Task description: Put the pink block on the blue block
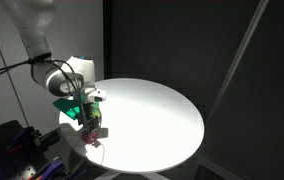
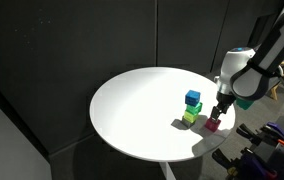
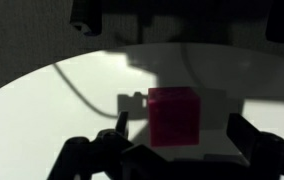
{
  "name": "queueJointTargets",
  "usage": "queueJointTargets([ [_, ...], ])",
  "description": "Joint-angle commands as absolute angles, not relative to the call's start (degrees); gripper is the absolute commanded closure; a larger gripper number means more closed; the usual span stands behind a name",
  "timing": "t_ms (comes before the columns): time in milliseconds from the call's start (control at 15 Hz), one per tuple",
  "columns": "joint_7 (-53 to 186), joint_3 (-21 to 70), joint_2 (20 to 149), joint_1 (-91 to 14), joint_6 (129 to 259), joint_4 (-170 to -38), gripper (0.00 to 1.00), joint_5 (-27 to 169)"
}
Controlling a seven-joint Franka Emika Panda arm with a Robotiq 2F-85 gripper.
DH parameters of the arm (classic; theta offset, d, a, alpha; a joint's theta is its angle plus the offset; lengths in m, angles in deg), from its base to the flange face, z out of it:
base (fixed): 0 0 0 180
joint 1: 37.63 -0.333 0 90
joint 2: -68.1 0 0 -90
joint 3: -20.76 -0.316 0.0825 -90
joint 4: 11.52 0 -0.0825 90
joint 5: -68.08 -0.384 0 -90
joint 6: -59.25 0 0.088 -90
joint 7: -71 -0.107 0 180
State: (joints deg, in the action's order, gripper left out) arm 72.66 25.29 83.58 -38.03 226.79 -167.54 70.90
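The round table (image 2: pixel 132 105) looks smooth, matt white. The pink block (image 3: pixel 174 117), centre of the wrist view, has even, dull faces, as does the blue block (image 2: pixel 193 97). The gripper (image 3: pixel 177 150) has matt black fingers (image 3: pixel 267 158). The arm shell (image 2: pixel 240 68) looks like smooth white plastic.

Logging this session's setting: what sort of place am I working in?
Likely a lab test cell: black panel walls, a round white table, and small stacked cubes beside the pink block.

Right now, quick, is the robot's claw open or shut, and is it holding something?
Gripper: open, hovering above the small magenta-pink cube, holding nothing.
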Motion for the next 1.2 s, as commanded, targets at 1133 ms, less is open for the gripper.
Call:
queueJointTargets([
  [1133,72.2,26.0,90.0,-38.6,226.7,-162.7,0.0,71.4],
])
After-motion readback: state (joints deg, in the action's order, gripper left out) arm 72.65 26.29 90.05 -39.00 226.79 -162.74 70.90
